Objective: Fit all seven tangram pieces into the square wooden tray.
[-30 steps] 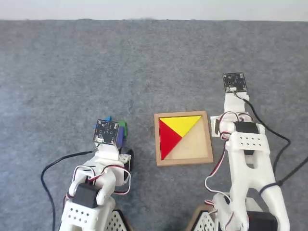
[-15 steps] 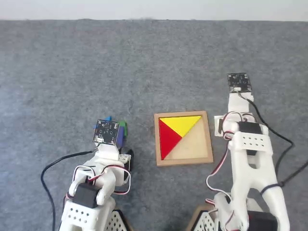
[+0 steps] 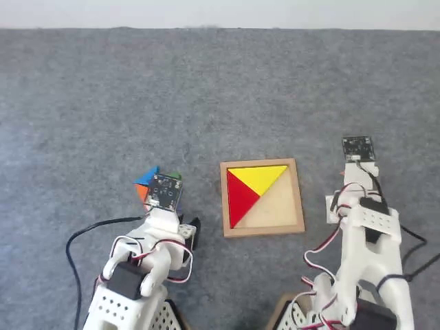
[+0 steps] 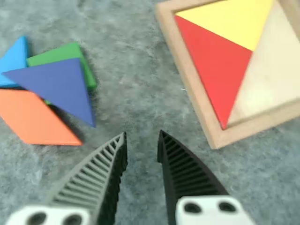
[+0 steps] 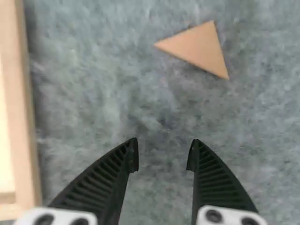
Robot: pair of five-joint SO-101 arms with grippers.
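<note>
The grey felt-like worktop (image 3: 206,82) ran out to a pale strip at the far edge, with wide open room beyond the arms. In the high view the square wooden tray (image 3: 262,232) lay between the two arms, holding a red triangle (image 3: 240,196) and a yellow triangle (image 3: 258,177) edge to edge, the rest of its floor bare wood. The left arm's camera board covered most of a cluster of loose pieces, leaving only the tips of a light blue triangle (image 3: 146,177), an orange parallelogram (image 3: 141,191) and a green piece (image 3: 175,176) in sight. The right arm stood just beside the tray's outer side. In the left wrist view the left gripper (image 4: 141,135) hung over bare worktop with its jaws a little apart and nothing between them, the cluster to one side and the tray corner to the other, both near but untouched. A dark blue triangle (image 4: 61,86) lay over the green piece, whose shape was hard to make out, and it touched the orange parallelogram. The tray was cut off by the frame. In the right wrist view the right gripper (image 5: 164,140) was part open and empty above the worktop. A tan triangle (image 5: 197,47) lay flat ahead of it, well clear of the tray's rim.
</note>
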